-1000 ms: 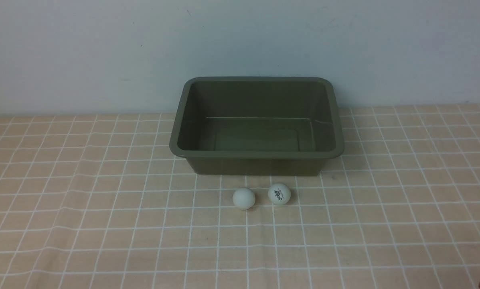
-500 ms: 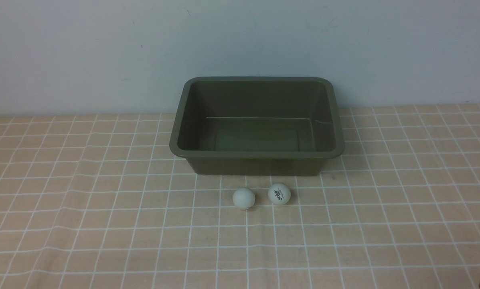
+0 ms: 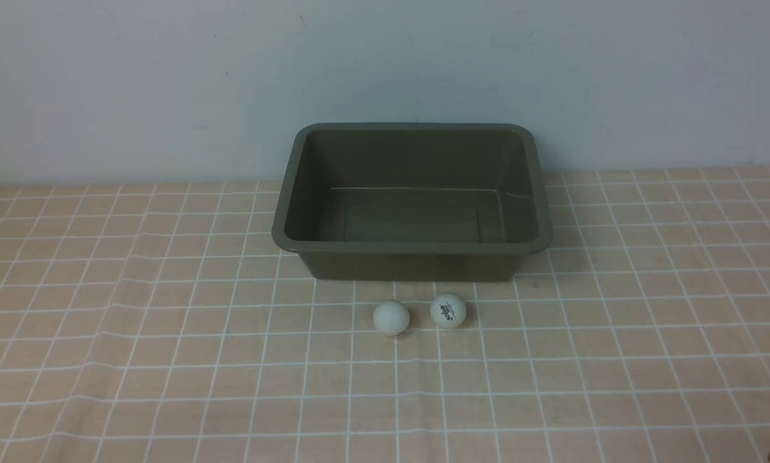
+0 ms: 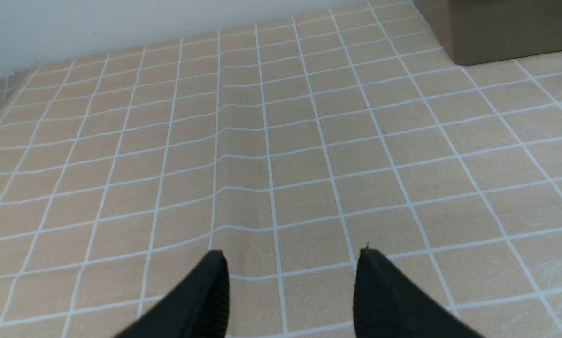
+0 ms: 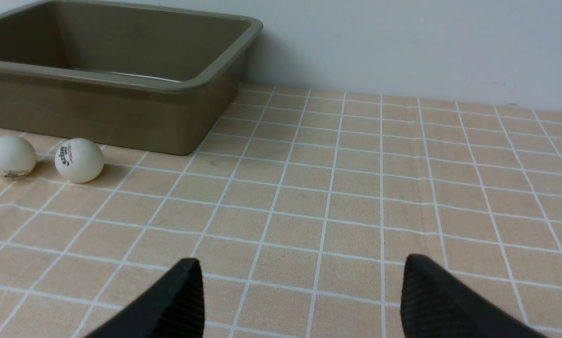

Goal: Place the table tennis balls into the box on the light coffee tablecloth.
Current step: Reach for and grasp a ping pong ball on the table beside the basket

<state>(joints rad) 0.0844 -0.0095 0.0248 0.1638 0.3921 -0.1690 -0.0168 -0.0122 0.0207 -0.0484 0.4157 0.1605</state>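
Observation:
Two white table tennis balls lie side by side on the light coffee tablecloth [image 3: 166,334], just in front of the olive-green box [image 3: 410,247]. The plain ball [image 3: 391,317] is on the left and the lettered ball [image 3: 448,311] on the right. The box stands empty near the back wall. In the right wrist view my right gripper [image 5: 302,263] is open over bare cloth, well to the right of the lettered ball [image 5: 79,160], the plain ball [image 5: 10,157] and the box [image 5: 121,82]. My left gripper [image 4: 290,256] has its jaws apart with nothing between them, far left of the box [image 4: 496,33].
A pale wall runs close behind the box. The gridded cloth is slightly creased on the left side [image 4: 219,155]. Nothing else stands on the cloth around the balls and the box.

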